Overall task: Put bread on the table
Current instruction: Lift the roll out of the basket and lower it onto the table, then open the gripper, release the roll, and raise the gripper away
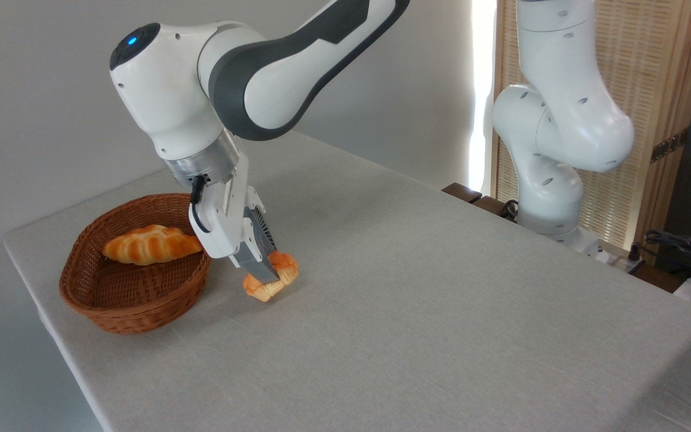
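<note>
Gripper tilted, jaws clenched on the bread, a small knotted golden-orange bun. Bun sits between the jaws, tipped on edge, its lower end at or just above the table; contact with the cloth cannot be told. Just left of the jaws: brown wicker basket, its rim near the gripper body. Inside the basket, left of the jaws, lies a longer braided loaf. Right of the jaws, bare grey-beige cloth.

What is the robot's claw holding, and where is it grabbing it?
The gripper holds the small bread bun, pinched across its middle, just right of the basket.
</note>
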Action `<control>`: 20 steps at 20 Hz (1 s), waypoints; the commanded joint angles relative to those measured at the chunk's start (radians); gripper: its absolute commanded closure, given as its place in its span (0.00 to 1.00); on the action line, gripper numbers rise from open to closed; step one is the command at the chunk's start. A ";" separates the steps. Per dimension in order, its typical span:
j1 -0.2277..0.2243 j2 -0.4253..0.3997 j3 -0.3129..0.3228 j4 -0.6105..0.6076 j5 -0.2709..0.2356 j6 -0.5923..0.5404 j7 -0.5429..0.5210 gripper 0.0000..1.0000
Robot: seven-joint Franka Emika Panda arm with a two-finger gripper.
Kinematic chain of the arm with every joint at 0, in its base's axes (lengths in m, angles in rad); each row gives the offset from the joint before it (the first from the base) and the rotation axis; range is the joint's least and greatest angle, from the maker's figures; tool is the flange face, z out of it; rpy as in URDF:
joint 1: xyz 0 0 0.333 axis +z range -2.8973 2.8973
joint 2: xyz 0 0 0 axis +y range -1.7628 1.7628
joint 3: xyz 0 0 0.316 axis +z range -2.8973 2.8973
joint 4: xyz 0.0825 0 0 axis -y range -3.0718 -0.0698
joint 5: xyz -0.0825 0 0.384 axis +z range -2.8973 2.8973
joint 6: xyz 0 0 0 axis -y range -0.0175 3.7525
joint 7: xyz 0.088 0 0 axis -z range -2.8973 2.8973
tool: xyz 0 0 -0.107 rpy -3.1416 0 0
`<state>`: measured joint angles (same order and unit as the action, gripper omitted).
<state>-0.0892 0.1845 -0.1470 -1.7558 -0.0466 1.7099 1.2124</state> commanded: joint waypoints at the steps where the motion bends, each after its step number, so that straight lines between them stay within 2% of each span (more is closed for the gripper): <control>1: -0.007 -0.016 0.007 0.002 0.008 0.007 0.015 0.00; 11: -0.006 -0.052 0.011 0.039 0.005 0.005 -0.010 0.00; 13: -0.006 -0.085 0.049 0.074 0.004 -0.010 -0.091 0.00; 17: -0.006 -0.158 0.135 0.113 0.007 -0.030 -0.333 0.00; 20: -0.006 -0.165 0.187 0.160 0.010 -0.081 -0.375 0.00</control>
<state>-0.0847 0.0221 -0.0109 -1.6423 -0.0464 1.6800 0.9014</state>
